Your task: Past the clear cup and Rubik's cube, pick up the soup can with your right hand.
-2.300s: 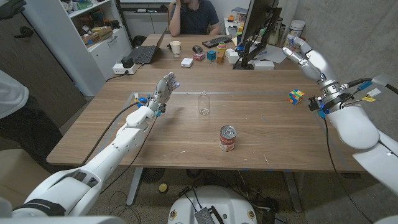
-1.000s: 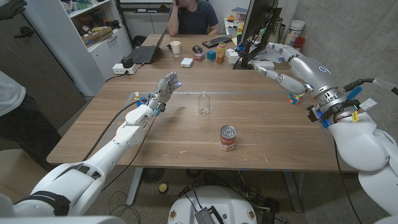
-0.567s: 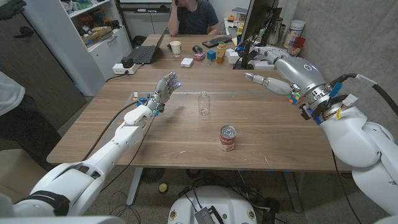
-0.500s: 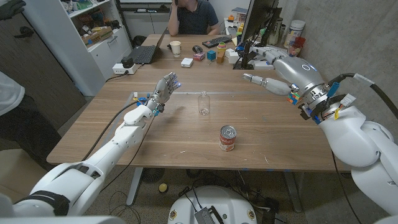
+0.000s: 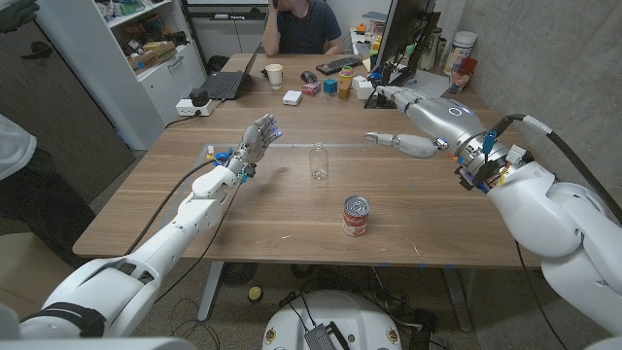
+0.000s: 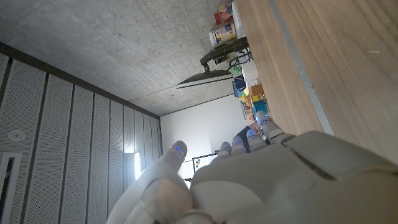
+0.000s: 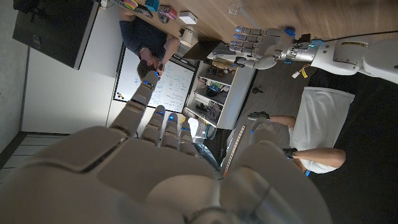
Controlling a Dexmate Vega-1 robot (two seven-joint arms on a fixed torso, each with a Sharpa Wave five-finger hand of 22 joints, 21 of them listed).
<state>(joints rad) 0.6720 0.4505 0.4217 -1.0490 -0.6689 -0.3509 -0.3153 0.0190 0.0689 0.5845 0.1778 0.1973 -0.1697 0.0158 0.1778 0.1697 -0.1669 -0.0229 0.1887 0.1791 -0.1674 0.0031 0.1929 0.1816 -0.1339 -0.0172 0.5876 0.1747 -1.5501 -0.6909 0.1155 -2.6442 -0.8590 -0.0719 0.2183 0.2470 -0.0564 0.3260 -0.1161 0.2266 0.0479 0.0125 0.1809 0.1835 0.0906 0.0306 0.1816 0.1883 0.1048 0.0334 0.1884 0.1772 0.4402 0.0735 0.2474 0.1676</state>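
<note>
From the head camera, the soup can stands upright on the wooden table, near the front edge and about midway across, nothing touching it. Past it, toward the far side, the clear cup stands upright, well apart from the can. The right hand hangs in the air over the far right part of the table, fingers spread and holding nothing, thumb reaching toward the middle; it is high above the can and off to the can's right, and the Rubik's cube cannot be made out behind the wrist. The left hand is raised over the left part of the table, fingers loosely apart and pointing away, empty, off to the cup's left. Farther back, the same table has a paper cup, a laptop, a keyboard and a dark monitor, and a person seated behind it. Over to the left wrist camera: the back of the left hand fills the lower part, fingers extended with nothing in them, and the table's wood runs past beside it. Over to the right wrist camera: the right hand shows from behind, fingers apart and empty, and beyond it the left hand is seen held open by the table's edge, with the clear cup just visible on the wood.
</note>
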